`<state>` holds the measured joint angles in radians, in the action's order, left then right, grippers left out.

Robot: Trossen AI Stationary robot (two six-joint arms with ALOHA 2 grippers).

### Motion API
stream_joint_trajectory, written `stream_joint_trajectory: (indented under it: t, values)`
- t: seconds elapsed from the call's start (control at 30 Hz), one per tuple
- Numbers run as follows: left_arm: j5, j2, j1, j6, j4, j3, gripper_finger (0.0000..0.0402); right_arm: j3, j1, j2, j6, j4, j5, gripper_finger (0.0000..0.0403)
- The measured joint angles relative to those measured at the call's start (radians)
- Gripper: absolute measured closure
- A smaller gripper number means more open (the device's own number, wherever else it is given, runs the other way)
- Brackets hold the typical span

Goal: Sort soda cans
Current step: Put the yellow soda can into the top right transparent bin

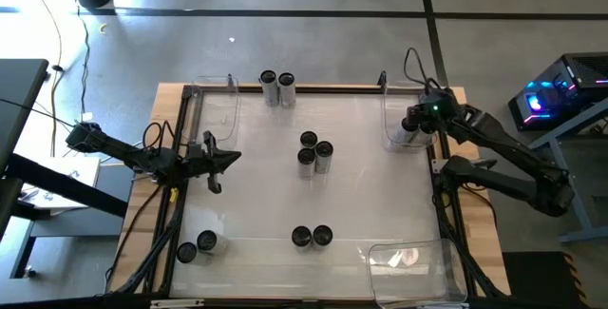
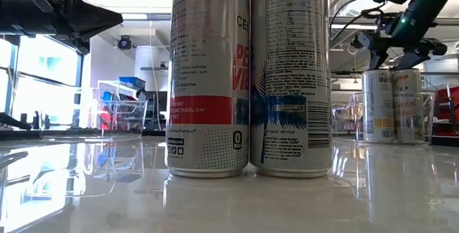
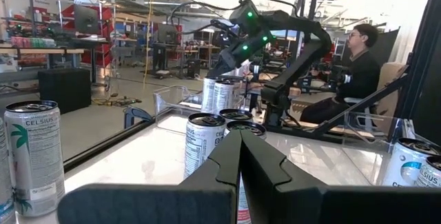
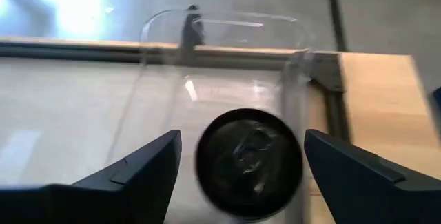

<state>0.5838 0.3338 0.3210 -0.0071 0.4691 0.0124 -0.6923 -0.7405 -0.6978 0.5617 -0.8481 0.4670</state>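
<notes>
Cans [image 1: 315,152] with dark round tops and silvery printed sides are standing upright in small clusters across the table. Right gripper [image 4: 241,158] is hovering wide open, holding nothing, above one can [image 4: 249,160] inside the far-right clear bin [image 1: 394,119], while left gripper [image 1: 228,159] is sitting closed and empty at the table's left.

We see two matte black arms of jointed segments. The right arm [image 1: 503,152] shows small green lights near its wrist and a thin black cable looping above it. The left arm [image 1: 133,152] trails dark cables. Each gripper's fingers [image 4: 138,169] are flat, angular, black wedges.
</notes>
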Motion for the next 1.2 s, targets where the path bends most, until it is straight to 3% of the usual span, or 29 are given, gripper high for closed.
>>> stream_joint_trajectory:
  t: [0.23,0.53,0.83,0.93,1.03,1.2]
  values:
    - [0.007,0.0,0.0,0.0,0.001,0.0,0.0401,-0.097,0.069,-0.002,-0.028,0.045,-0.057,0.01]
    - [0.008,0.0,0.0,-0.007,0.001,0.0,0.0401,-0.112,0.339,-0.046,-0.074,0.284,-0.096,0.01]
    - [0.008,0.0,0.0,-0.021,0.001,0.0,0.0401,-0.111,0.743,-0.275,-0.258,0.622,-0.104,0.01]
    - [0.007,0.0,0.0,-0.047,0.001,0.0,0.0401,-0.111,0.862,-0.36,-0.326,0.764,-0.151,0.01]
    - [-0.003,0.0,0.0,-0.086,0.002,0.0,0.0401,-0.111,0.959,-0.432,-0.361,0.899,-0.19,0.01]
    - [-0.003,0.0,0.0,-0.164,0.027,0.0,0.0401,-0.111,1.058,-0.519,-0.417,1.052,-0.158,0.01]
